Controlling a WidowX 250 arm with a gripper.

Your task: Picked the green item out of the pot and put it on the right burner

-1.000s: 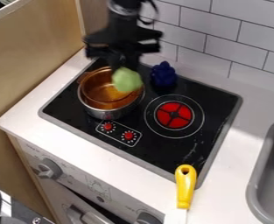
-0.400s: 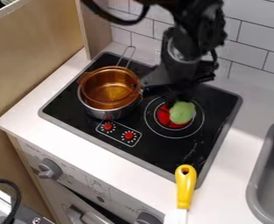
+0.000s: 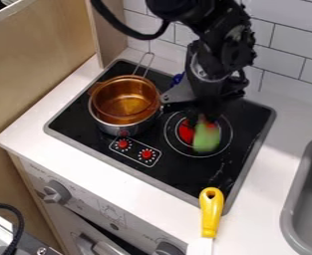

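Green item (image 3: 207, 139) out of the pot (image 3: 110, 95), at the right burner (image 3: 186, 130)! Gripper (image 3: 201, 115): opening and hold, can't tell; placing or backing off likely remains.

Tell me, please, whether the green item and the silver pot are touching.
Apart. The camera view shows black stovetop plainly between the green item, which is at the red burner, and the silver pot.
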